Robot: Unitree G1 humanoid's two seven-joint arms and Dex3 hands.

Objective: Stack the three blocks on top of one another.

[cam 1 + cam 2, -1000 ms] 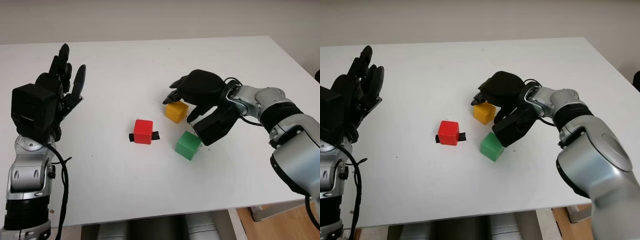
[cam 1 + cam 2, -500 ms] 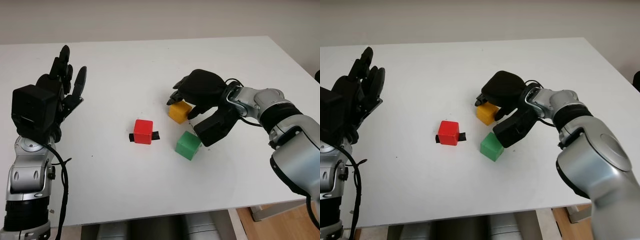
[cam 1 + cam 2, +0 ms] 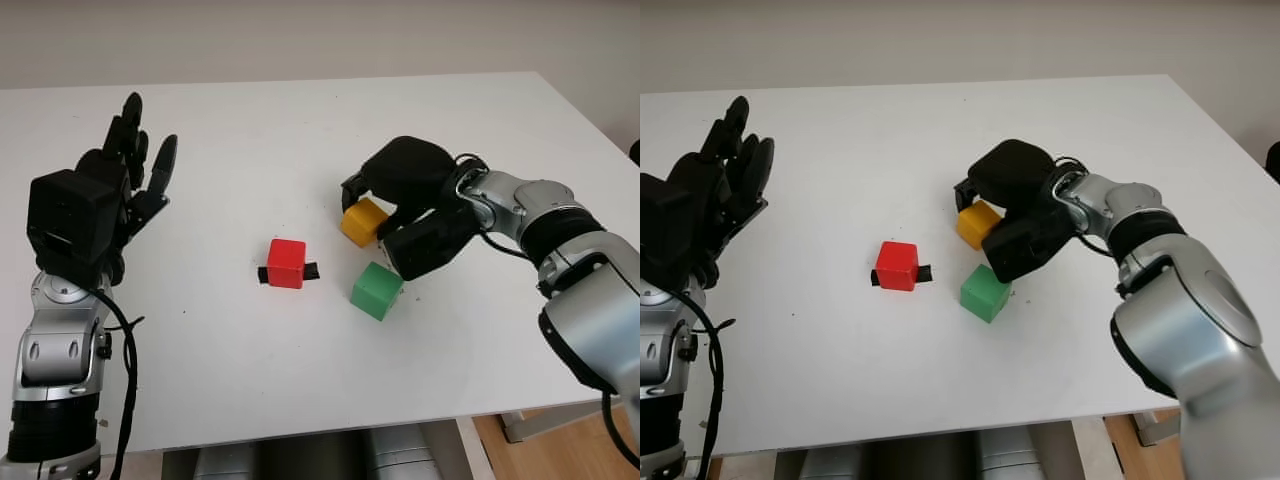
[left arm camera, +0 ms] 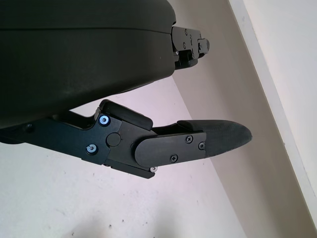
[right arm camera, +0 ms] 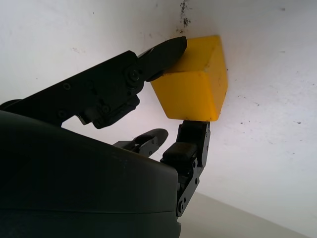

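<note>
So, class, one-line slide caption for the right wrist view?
Right hand grips the yellow block between its fingers above the white table.

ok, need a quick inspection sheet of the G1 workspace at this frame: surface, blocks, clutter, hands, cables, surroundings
Surface: white table, a few small dark specks.
Job's things: yellow cube block tilted, pinched in the right hand. Red cube block flat on the table at centre, with a black strip sticking out at either side. Green cube block on the table, right of the red one. Nothing stacked yet.
Clutter: nothing seen.
Hands: right hand shut on the yellow block, fingers on opposite faces. Left hand open, raised at the table's left side.
Cables: black cable along the left forearm; black cables at the right wrist.
Surroundings: pale wall behind the table; wooden floor at lower right.
</note>
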